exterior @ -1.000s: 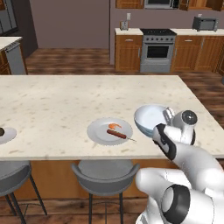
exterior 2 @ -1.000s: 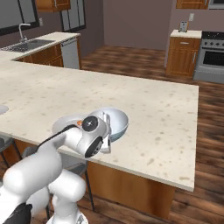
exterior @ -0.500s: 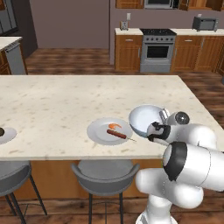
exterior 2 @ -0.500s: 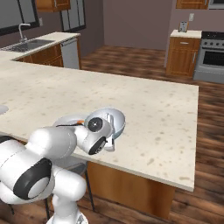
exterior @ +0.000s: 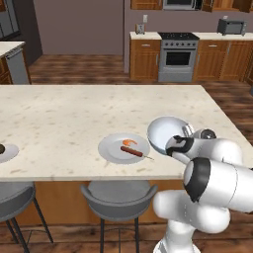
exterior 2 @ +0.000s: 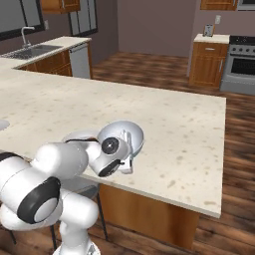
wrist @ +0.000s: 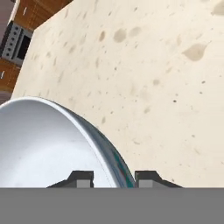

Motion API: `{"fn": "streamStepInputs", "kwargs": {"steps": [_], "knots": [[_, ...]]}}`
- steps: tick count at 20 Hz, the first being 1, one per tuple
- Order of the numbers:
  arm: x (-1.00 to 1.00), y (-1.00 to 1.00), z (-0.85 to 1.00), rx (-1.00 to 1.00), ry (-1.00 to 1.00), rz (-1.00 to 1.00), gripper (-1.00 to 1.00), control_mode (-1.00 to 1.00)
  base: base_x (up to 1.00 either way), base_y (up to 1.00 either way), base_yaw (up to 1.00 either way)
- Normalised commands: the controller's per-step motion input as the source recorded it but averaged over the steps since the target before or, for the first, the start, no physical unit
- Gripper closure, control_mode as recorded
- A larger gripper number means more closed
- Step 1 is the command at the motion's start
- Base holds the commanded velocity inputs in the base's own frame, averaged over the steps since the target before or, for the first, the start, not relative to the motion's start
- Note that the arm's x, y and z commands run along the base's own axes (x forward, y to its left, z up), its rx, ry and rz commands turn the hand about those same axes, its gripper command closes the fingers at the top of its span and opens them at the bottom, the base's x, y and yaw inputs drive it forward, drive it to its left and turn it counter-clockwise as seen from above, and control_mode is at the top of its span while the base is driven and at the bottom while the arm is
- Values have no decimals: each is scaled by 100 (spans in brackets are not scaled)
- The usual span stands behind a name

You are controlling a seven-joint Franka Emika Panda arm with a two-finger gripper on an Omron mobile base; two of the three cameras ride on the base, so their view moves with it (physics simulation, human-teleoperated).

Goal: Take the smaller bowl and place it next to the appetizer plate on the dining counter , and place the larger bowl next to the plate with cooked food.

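- Wooden kitchen cabinets and a steel oven (exterior: 177, 60) stand at the far wall, behind the long beige speckled stone worktop (exterior: 74, 118) with grey round stools (exterior: 118, 194) tucked under its near edge.
- On the worktop near its front edge lies the wide white round plate with a brown sausage-like stick and an orange piece (exterior: 123, 147).
- Just to the right of that plate is the big deep white bowl with a blue-green painted outside and pale bluish inside (exterior: 164, 133), tilted so that its inside faces the left base camera.
- At the far left edge of the worktop, well apart from both, sits the small white plate with a dark ball of food (exterior: 4, 150), cut off by the frame.
- The pincer (wrist: 113, 178) straddles the bowl's rim in the hand view, one dark tip inside the bowl and one outside.
- Its tips seem to be closed on the rim, holding it, though I cannot tell for sure.
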Motion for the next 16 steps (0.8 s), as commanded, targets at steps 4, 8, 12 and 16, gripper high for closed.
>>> {"fn": "streamStepInputs", "kwargs": {"steps": [4,8,12,16], "knots": [[-16,0,68,0,4,0,-100,-100,0,0,0],[0,-9,97,0,2,0,-100,-100,0,0,0],[-7,8,33,0,10,2,-100,-100,0,0,0],[-80,26,25,-2,2,15,-100,-100,0,0,0]]}}
